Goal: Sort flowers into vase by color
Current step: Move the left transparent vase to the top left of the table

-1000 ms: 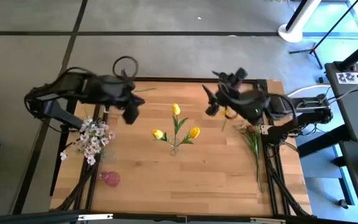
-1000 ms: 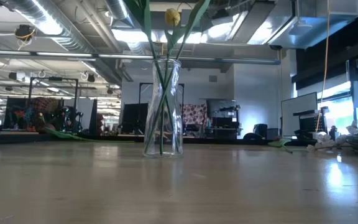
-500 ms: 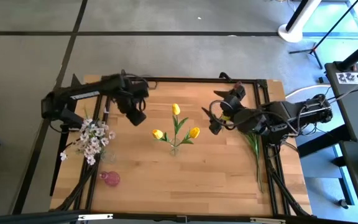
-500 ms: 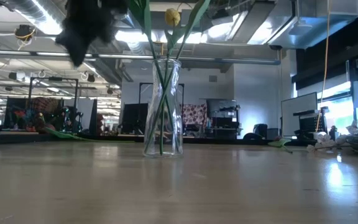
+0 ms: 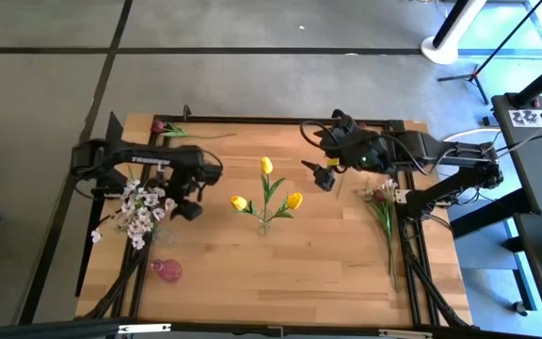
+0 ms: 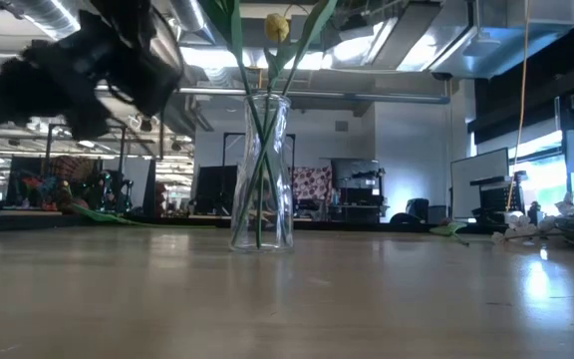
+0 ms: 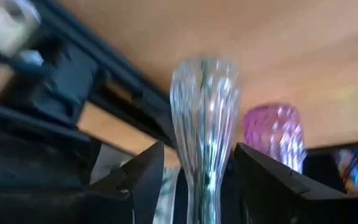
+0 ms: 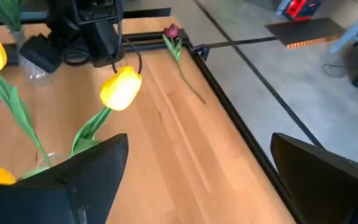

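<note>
Three tulips [image 5: 266, 166] are vased; the red bloom [image 5: 159, 125] at eleven o'clock should be taken low on its stem. The left gripper [image 5: 188, 209] is half open and the right gripper [image 5: 325, 179] is spread wide, both empty.

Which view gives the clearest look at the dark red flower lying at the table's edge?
The right wrist view: the dark red flower lies along the table's black-framed edge, bloom and stem both visible. The high view shows it smaller, at the far left corner. The low view and the left wrist view do not show it clearly.
</note>
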